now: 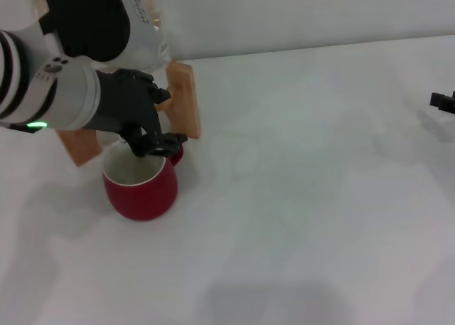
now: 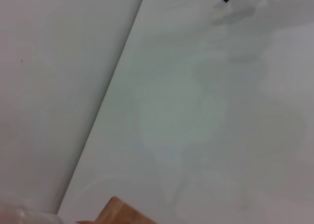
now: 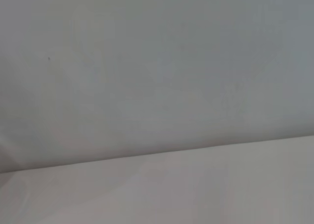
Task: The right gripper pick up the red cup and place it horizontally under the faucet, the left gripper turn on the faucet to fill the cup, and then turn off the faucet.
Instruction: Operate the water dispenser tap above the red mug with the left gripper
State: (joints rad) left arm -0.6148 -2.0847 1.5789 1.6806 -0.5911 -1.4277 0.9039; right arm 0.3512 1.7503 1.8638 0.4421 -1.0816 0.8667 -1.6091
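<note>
Head view: squat dark red cup (image 1: pixel 141 185) with white inside, upright on white bench (image 1: pixel 306 197), before wooden stand (image 1: pixel 186 97); black left tool (image 1: pixel 155 141) above its rim, fingers part open. Right tool (image 1: pixel 444 101) far from cup.

Left wrist view: wooden stand corner, right tool distant.

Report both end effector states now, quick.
Left end effector: above the red cup, at the faucet; part open.
Right end effector: at the table's far right edge; open or closed cannot be told.

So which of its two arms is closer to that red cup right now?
The left. Its end effector hangs right over the red cup, by the rim on the handle side. The right end effector sits far off at the table's right edge.
</note>
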